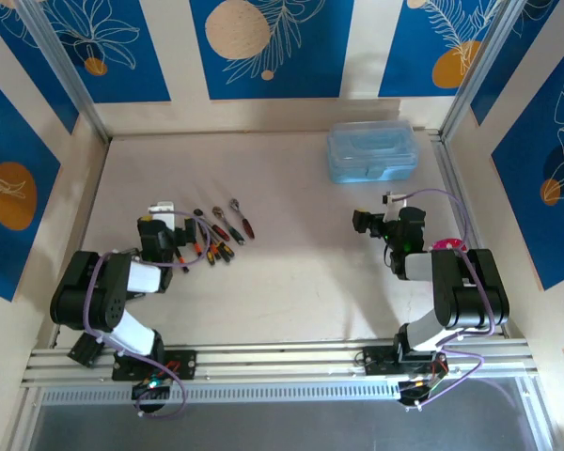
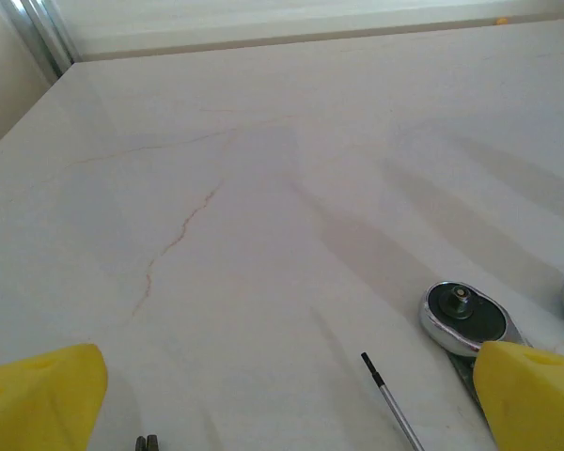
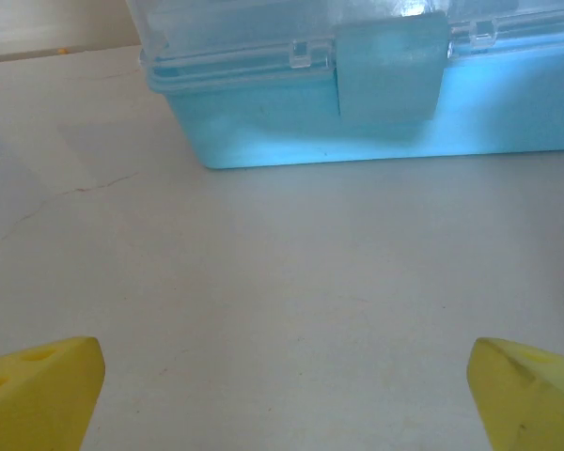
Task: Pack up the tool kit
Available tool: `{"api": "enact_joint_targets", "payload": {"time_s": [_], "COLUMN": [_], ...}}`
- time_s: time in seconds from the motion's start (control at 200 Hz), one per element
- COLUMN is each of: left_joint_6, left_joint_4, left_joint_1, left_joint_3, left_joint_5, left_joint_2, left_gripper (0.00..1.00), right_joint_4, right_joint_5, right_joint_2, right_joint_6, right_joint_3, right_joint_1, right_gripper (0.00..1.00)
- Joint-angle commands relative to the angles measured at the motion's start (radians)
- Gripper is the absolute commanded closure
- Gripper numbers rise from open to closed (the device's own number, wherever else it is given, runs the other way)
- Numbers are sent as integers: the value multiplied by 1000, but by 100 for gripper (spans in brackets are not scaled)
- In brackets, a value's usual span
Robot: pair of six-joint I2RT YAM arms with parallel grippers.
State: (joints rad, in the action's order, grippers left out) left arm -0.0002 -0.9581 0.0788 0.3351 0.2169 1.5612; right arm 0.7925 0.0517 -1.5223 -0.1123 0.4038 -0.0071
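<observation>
the light-blue translucent case (image 1: 372, 150) sits closed at the far right of the desk (image 1: 291, 282), close to the back wall, its clear lid down and a blue latch (image 3: 390, 70) lying flat over the seam on the front face. from the right wrist the case (image 3: 376, 122) stands straight ahead with bare desk in front of it

the loose tools (image 1: 216, 228) lie in a short fanned row well to the left of the case and nearer the arm bases – three round-headed wrenches with their heads pointing away from the arms, plus shorter pieces with red, black and yellowish handles that are too small to tell apart. none of them touches the case

the right claw (image 1: 393, 199) hovers just on the near side of the case, aimed at it, its yellow fingertips (image 3: 42, 385) spread wide with nothing between them – released. the left claw (image 1: 162, 210) is far to the left of the case, just beside the left end of the tool row, also spread wide and holding nothing. from the left wrist a chrome ratchet head (image 2: 463, 315) lies just beyond the right yellow fingertip (image 2: 531, 395), and a thin screwdriver shaft (image 2: 387, 390) lies on the desk between the fingertips

a pink round thing (image 1: 448, 246) shows partly behind the right arm, nearer the bases than the case
</observation>
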Motion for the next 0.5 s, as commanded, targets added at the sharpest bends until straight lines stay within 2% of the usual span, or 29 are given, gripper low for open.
{"api": "enact_joint_targets", "payload": {"time_s": [0.0, 0.395, 0.495], "left_joint_6": [5, 12, 40], "left_joint_4": [-26, -24, 17], "left_joint_1": [-1, -1, -2], "left_joint_3": [16, 17, 39], "left_joint_5": [-14, -25, -108], "left_joint_2": [3, 3, 3], "left_gripper": [0, 0, 0], "right_joint_4": [-1, -7, -4], "right_joint_5": [-13, -24, -23], "right_joint_2": [1, -1, -1], "right_joint_6": [14, 10, 11], "right_joint_3": [19, 24, 24], "right_joint_1": [-2, -8, -8], "right_gripper": [1, 1, 1]}}
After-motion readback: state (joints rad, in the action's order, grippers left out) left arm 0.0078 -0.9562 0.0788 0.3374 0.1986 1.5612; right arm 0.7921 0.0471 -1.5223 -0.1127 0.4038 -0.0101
